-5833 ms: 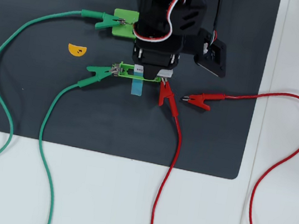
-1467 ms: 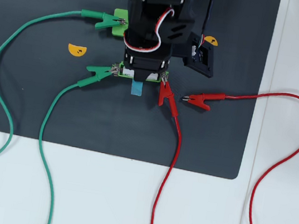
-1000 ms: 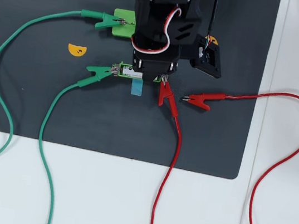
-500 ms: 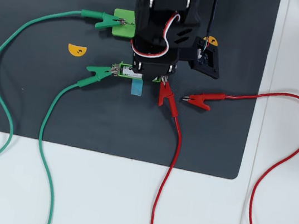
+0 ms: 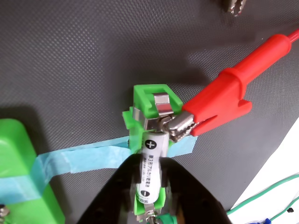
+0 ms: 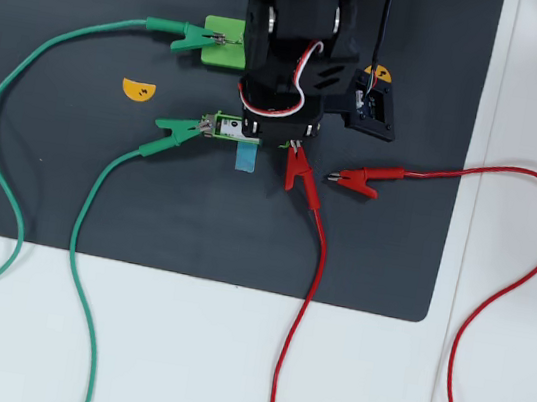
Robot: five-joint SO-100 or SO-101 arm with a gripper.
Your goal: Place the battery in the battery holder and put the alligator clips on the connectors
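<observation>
We're right over the battery holder (image 5: 149, 140), and the battery (image 5: 150, 164) lies lengthwise inside that green frame, plus end toward the silver tab. The end effector (image 5: 148, 184) has its two black fingers (image 5: 119, 186) straddling the battery's lower half, apparently touching it on both sides, though from the wrist view we can't quite tell how firmly they press. A red alligator clip (image 5: 219, 102) bites the tab at the holder's far end. A strip of blue tape (image 5: 79, 156) runs under the holder across the dark mat (image 5: 70, 56). From overhead, a green alligator clip (image 6: 180, 128) sits on the holder's left end, a second red clip (image 6: 357, 181) lies loose just right of the holder, and another green clip (image 6: 184, 37) grips the green plate (image 6: 222, 40) above it.
</observation>
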